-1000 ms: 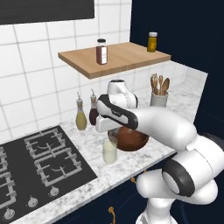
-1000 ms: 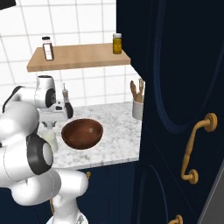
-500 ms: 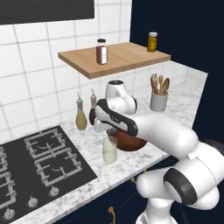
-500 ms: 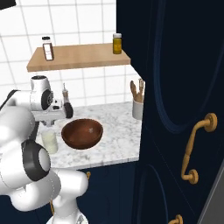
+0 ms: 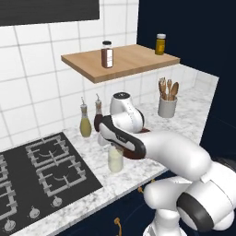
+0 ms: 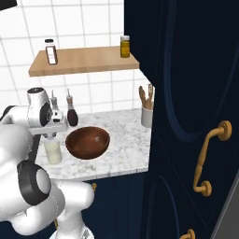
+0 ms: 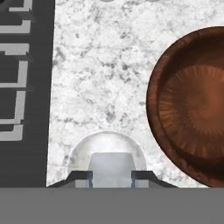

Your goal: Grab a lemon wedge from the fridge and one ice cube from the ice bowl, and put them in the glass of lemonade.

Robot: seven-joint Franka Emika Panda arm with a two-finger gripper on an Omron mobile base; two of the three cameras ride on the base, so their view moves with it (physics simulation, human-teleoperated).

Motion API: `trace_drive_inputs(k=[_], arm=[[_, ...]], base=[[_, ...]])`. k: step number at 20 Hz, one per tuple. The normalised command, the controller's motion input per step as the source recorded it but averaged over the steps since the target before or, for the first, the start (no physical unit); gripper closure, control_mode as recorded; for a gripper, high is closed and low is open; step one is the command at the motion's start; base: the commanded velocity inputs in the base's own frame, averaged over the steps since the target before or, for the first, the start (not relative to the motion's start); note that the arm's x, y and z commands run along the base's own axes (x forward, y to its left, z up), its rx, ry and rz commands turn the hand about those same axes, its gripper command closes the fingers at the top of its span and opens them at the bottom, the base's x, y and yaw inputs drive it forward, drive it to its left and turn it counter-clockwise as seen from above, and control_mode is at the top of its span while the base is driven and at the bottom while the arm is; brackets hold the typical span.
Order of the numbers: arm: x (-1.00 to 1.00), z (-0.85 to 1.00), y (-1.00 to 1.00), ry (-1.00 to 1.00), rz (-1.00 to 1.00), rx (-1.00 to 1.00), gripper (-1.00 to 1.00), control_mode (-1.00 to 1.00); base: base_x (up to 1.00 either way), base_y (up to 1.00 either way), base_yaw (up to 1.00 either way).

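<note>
I am holding an ice cube [image 7: 111,168] clamped in my gripper [image 7: 111,178] over the glass of lemonade [image 5: 115,159] (release pending), beside the ice bowl [image 6: 87,142].

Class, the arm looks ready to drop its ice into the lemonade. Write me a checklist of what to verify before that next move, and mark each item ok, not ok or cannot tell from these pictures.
1. Claw shut on the ice cube, a pale block between the fingertips: ok.
2. Claw above the glass of lemonade, whose rim circles the cube in the hand view: ok.
3. Glass upright on the marble counter: ok.
4. Glass stands apart from the ice bowl, so neither should be knocked: ok.
5. Lemon wedge already in the glass: cannot tell, the liquid hides any slice.
6. Height of the claw over the rim, low enough to avoid a splash: cannot tell.
</note>
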Motion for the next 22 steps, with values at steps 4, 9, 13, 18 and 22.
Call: trace_drive_inputs(k=[4, 9, 13, 18, 22], arm=[[-0.39, 0.00, 0.08, -0.05, 0.02, 0.00, 1.00, -1.00], [-0.03, 0.00, 0.00, 0.00, 0.00, 0.00, 1.00, -1.00], [0.06, 0.02, 0.00, 0.00, 0.00, 0.00, 1.00, -1.00], [0.08, 0.03, 0.00, 0.00, 0.00, 0.00, 1.00, -1.00], [0.25, 0.00, 0.00, 0.01, 0.00, 0.00, 1.00, -1.00]], base=[[0.00, 0.00, 0.00], [0.00, 0.00, 0.00], [0.00, 0.00, 0.00], [0.00, 0.00, 0.00], [0.00, 0.00, 0.00]])
